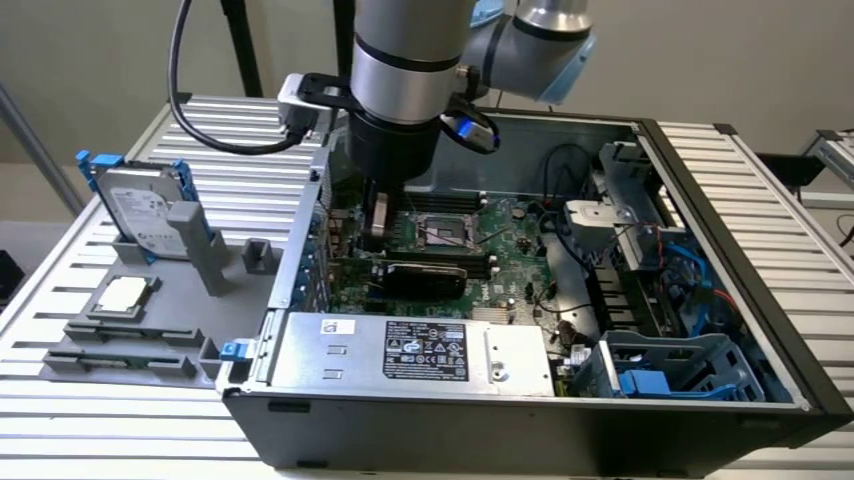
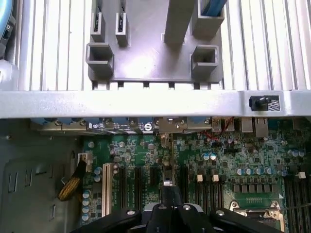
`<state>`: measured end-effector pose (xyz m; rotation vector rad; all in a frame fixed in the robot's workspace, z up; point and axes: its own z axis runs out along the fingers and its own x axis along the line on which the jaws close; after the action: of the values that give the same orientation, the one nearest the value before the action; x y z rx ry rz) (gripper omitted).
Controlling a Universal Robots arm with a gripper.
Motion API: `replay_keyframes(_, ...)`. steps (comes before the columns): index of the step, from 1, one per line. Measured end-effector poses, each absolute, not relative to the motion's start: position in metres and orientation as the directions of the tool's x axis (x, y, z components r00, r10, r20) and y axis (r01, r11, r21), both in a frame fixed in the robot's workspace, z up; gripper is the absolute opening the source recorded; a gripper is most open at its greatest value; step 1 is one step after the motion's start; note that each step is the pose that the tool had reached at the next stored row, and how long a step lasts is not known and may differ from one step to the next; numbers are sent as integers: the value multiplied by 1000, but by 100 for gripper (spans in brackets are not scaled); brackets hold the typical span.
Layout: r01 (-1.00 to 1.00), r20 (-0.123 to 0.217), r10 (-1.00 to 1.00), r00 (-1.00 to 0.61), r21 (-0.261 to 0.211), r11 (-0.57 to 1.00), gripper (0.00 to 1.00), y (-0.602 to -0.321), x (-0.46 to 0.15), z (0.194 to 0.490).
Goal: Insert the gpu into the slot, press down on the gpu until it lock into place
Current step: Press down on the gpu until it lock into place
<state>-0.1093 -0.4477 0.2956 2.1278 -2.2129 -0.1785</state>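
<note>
The gpu (image 1: 427, 274) is a small black card standing on edge on the green motherboard inside the open computer case. The arm reaches down into the case, and my gripper (image 1: 379, 228) hangs over the card's end nearest the case's rear wall. In the wrist view the gripper (image 2: 167, 193) has its two fingers pressed together, nothing between them, right above the card's thin top edge (image 2: 166, 171). I cannot tell whether the tips touch the card. The slot is hidden under the card.
A silver power-supply box (image 1: 414, 350) lies along the case's near side. The CPU socket (image 1: 438, 232) sits just behind the card. Blue cables and drive cages (image 1: 667, 290) crowd the exterior view's right. Outside, a grey fixture (image 1: 147, 335) holds a hard drive (image 1: 140, 210).
</note>
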Motion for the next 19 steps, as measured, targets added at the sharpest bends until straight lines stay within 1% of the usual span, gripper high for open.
replay_keyframes(8, -985, -29, -999, -41, 167, 36, 11, -448, -128, 296)
replay_keyframes(15, -985, -29, -999, -26, 172, 21, 11, -448, -129, 298)
replay_keyframes(19, -982, -31, -999, -21, 187, 15, 11, -448, -129, 298)
